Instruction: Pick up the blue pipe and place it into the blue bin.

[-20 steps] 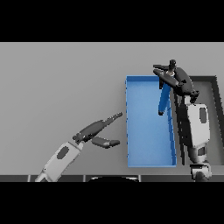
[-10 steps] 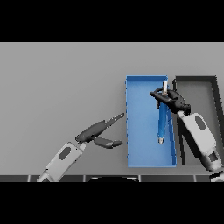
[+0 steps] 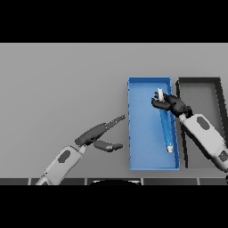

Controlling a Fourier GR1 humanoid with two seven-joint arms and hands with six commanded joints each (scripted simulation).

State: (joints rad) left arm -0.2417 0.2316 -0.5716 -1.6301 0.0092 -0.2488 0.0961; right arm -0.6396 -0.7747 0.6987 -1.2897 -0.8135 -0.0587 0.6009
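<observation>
From the head view, I have the right robot hand (image 3: 171, 104) over the far part of the blue bin (image 3: 142, 133), fingers curled round the upper end of the blue pipe (image 3: 164, 127). The pipe runs lengthways inside the bin, its pale near tip low by the bin's right wall; I cannot tell whether it rests on the floor. To finish well, I judge I should lower the held end until the pipe lies flat, then loosen the fingers and lift straight up, clear of the right wall and the dark bin (image 3: 200, 84) beside it. The left robot hand (image 3: 100, 133) idles over the grey desk (image 3: 62, 80) left of the bin, fingers straight. I can read no labels or writing anywhere.
</observation>
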